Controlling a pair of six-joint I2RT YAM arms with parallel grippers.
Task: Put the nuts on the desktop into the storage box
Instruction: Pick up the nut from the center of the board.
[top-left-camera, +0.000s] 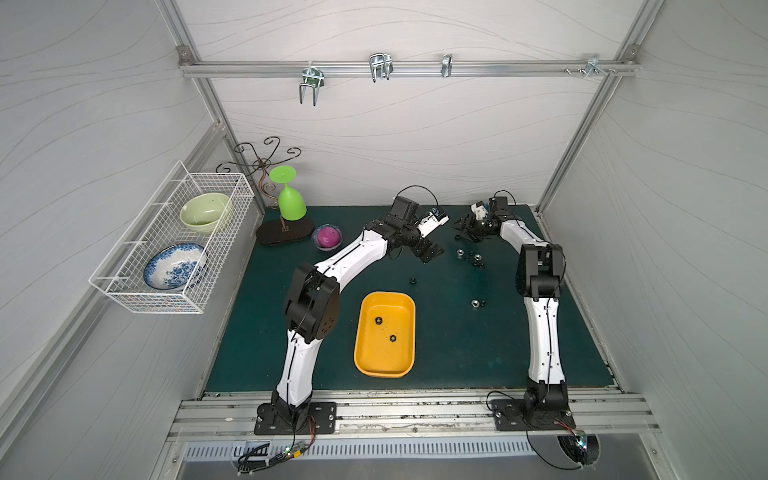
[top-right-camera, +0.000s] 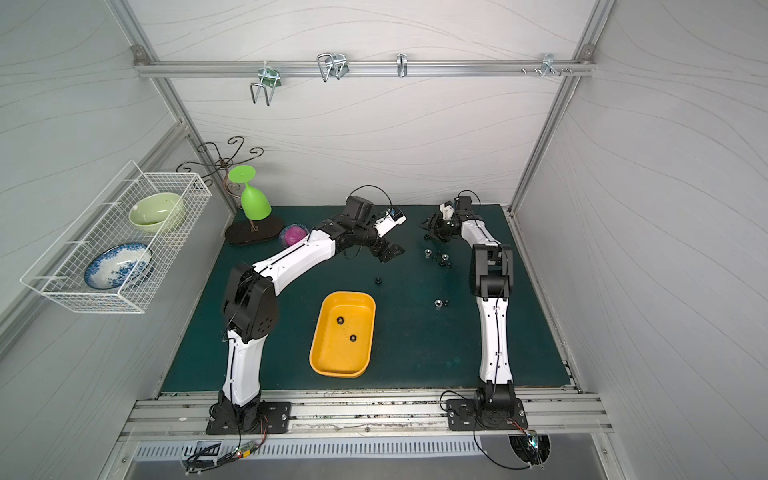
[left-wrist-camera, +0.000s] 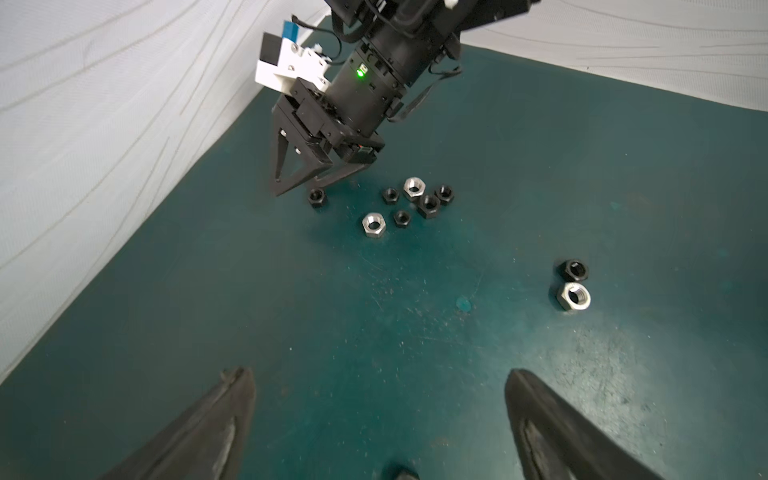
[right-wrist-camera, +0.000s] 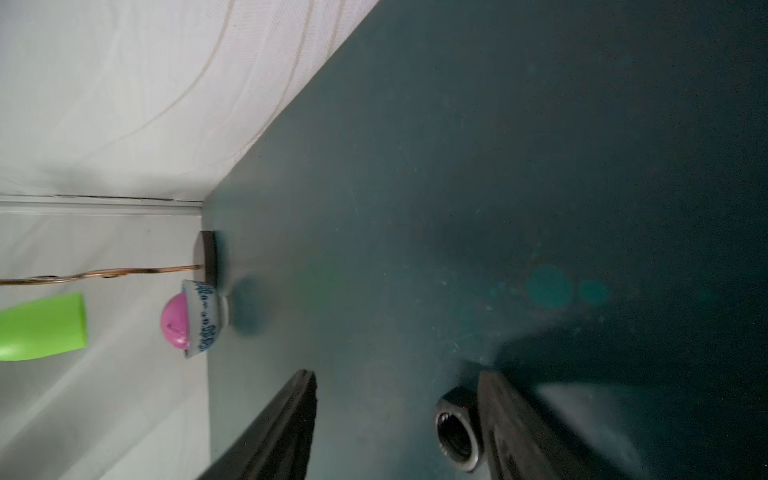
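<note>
Far out to the left of the storage box (top-left-camera: 374, 361), a white wire basket (top-left-camera: 145, 301) is hanging on the side wall, carrying a pale green bowl (top-left-camera: 205, 212) and a blue-patterned bowl (top-left-camera: 174, 266). Behind the box and to its left, a green goblet (top-left-camera: 291, 203) is hanging upside down on a scrolled stand (top-left-camera: 284, 232). A small bowl (top-left-camera: 314, 240) is sitting on the counter (top-left-camera: 457, 357) beside it, cradling a pink ball (top-left-camera: 328, 235).

Behind the box, a little to its right, the left hand (top-left-camera: 430, 252) is hovering with its fingers (left-wrist-camera: 232, 399) spread wide and nothing between them. The yellow-orange box itself is lying on the counter between the two arms, and two black nuts (top-left-camera: 378, 320) are lying apart on its floor.

Just beyond the box's far right corner a lone black nut (top-left-camera: 412, 280) is sitting on the counter. Further right of the box, a silver nut (left-wrist-camera: 573, 296) and a black one (left-wrist-camera: 573, 270) are touching each other. Behind that pair, farther from the box, six nuts (left-wrist-camera: 429, 205) are lying in a loose cluster, four black and two silver. Farthest from the box, at the right rear, the right hand (right-wrist-camera: 397, 376) is pointing down at the counter, its jaws standing partly open around one more black nut (right-wrist-camera: 457, 428). One finger (right-wrist-camera: 519, 419) is touching that nut and the other is standing clear of it, so nothing is being gripped yet.
</note>
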